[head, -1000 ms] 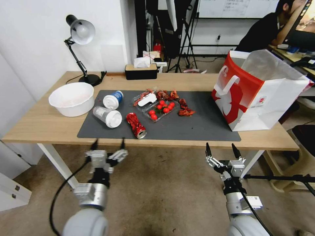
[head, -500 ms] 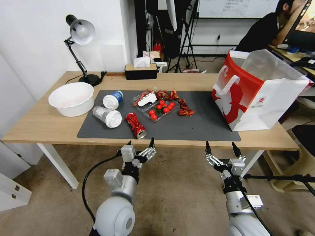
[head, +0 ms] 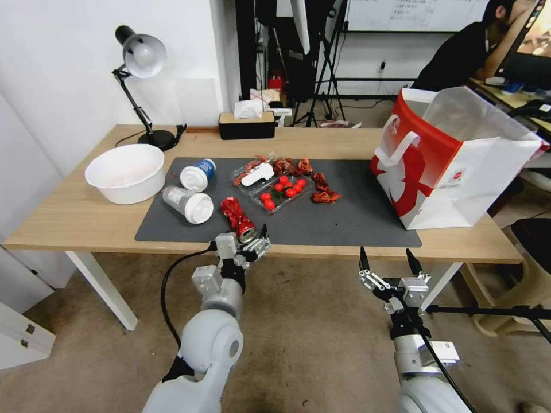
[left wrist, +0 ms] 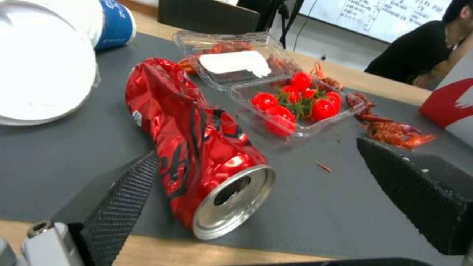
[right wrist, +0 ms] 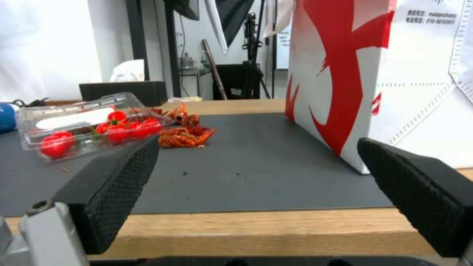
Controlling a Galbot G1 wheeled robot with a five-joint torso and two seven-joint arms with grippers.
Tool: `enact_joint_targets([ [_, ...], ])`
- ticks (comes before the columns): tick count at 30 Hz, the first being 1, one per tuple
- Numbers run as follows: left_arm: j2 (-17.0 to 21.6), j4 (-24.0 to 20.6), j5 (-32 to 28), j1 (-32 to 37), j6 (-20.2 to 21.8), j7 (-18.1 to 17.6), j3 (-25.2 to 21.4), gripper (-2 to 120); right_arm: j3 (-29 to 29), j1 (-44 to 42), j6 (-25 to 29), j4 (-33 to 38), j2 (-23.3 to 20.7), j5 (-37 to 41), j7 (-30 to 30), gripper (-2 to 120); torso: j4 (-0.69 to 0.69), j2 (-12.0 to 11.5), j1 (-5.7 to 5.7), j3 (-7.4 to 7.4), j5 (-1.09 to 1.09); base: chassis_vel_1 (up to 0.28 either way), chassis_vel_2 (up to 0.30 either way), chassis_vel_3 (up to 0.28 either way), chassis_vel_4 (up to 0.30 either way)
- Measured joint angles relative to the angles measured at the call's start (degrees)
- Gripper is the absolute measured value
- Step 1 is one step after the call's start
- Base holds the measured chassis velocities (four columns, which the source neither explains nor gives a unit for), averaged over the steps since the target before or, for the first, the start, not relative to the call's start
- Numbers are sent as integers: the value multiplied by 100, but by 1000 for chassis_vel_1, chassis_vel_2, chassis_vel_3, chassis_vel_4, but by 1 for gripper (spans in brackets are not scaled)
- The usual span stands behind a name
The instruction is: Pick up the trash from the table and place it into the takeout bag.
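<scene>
Here we have the left end effector [head: 252, 236] at the near edge of the surface [head: 74, 221], fingers spread wide, lined up with the open end of the crushed red can [left wrist: 197, 147]. The can lies on its side on the dark mat [head: 344, 221], its silver mouth towards us. In the left wrist view one finger already sits beside the can's flank, while the other stands well off to the far side, so we judge the approach slightly off-centre. To grip well we should shift sideways until the can sits midway between the fingers, advance along its length, and close across the dented body rather than the slippery rim. The right end effector [head: 387, 261] hovers in front of the surface edge, also wide open and holding nothing.

Farther back lie the clear cup [head: 186, 203] and the blue-white cup [head: 198, 174], both tipped over, beside the tray of cherry tomatoes [head: 281, 192]. The takeout bag [head: 453, 160] stands open at the far right. Its side carries small printed lines, partly legible as "010-581…" in the right wrist view; we cannot read the can's label.
</scene>
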Motion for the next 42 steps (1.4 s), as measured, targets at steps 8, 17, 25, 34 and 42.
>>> enact_joint_targets([
  [8,-258,391,354,-342,88,-149,135,100,80,-11,-11,20,11,-3,9,100,0,0,0,0,1,0,0,0,0],
  [17,-387,732,954,-530,53,-237,81,95,89,8,-9,19,15,9,9,100,0,1,0,0,0,0,0,0,0],
  [25,-387,816,1171,-577,54,-261,16,80,84,12,-9,15,17,10,9,100,0,1,0,0,0,0,0,0,0],
  [34,-360,827,1269,-574,158,-264,-9,59,81,30,-9,3,16,12,9,100,0,1,0,0,0,0,0,0,0],
  [42,-323,748,1301,-508,287,-257,7,50,64,55,-8,-11,18,15,9,100,0,1,0,0,0,0,0,0,0],
])
